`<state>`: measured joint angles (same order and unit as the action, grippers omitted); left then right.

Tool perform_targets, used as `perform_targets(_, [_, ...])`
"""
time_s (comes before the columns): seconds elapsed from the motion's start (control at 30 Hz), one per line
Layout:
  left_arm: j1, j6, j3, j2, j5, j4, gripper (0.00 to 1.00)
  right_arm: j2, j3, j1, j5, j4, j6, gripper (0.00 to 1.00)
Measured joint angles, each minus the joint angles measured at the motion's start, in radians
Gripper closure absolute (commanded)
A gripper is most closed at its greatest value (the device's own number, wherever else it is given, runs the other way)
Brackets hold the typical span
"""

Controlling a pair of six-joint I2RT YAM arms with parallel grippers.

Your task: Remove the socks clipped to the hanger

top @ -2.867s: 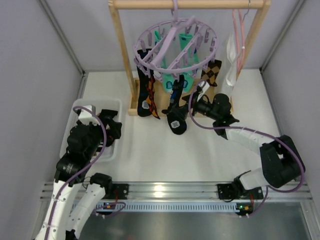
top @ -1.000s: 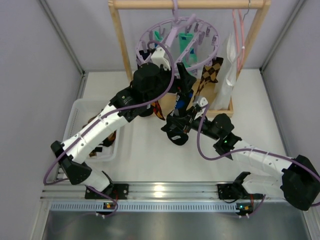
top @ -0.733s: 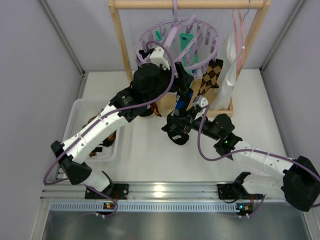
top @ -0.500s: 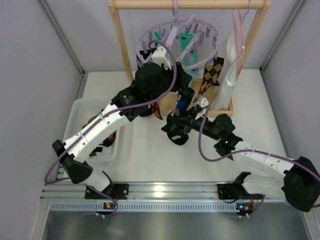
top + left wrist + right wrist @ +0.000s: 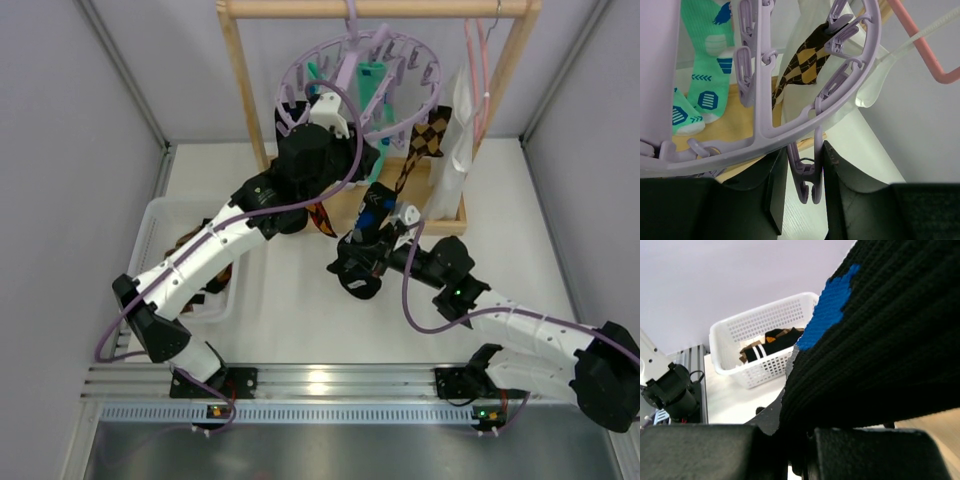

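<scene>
The lavender ring hanger (image 5: pixel 345 62) hangs from the wooden rail. My left gripper (image 5: pixel 372 160) is up at its near rim, shut on a dangling clip peg (image 5: pixel 807 175). The peg's jaws stand apart with nothing in them. Below it, my right gripper (image 5: pixel 385 235) is shut on the black-blue sock (image 5: pixel 372 212), which fills the right wrist view (image 5: pixel 880 340) and hangs clear of the ring. A teal green sock (image 5: pixel 705 65) and a diamond check sock (image 5: pixel 805 60) stay clipped to the ring (image 5: pixel 790 125). A black and orange-red sock (image 5: pixel 320 216) shows under my left arm.
A white basket (image 5: pixel 160 215) with socks in it (image 5: pixel 772 340) sits at the left. The wooden rack (image 5: pixel 240 100) stands at the back. A pink wire hanger (image 5: pixel 925 55) with a white bag (image 5: pixel 455 130) hangs to the right of the ring.
My left gripper has closed onto the clip peg. The right gripper has drawn the black-blue sock away from the ring.
</scene>
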<state>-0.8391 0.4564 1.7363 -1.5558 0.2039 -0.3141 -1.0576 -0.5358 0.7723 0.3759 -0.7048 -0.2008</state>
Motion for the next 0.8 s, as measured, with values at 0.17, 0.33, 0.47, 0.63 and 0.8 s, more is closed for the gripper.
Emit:
perform_targets(0.17, [0.0, -0.013, 0.003, -0.009, 0.014, 0.0, 0.8, 0.037, 0.072, 0.003, -0.017, 0.002, -0.001, 1.0])
perform_targets(0.33, [0.0, -0.021, 0.003, -0.008, 0.008, -0.003, 0.33, 0.072, 0.164, 0.005, -0.048, 0.015, -0.013, 1.0])
perform_targets(0.47, [-0.003, -0.051, -0.048, 0.016, -0.005, 0.018, 0.03, 0.112, 0.184, 0.005, -0.092, 0.052, -0.038, 1.0])
perform_targets(0.63, [0.001, -0.099, -0.211, 0.155, 0.077, 0.005, 0.02, 0.134, 0.15, 0.005, -0.123, 0.137, -0.064, 1.0])
perform_targets(0.8, [0.0, -0.127, -0.316, 0.388, 0.256, -0.096, 0.02, 0.074, 0.031, 0.007, -0.136, 0.193, -0.109, 1.0])
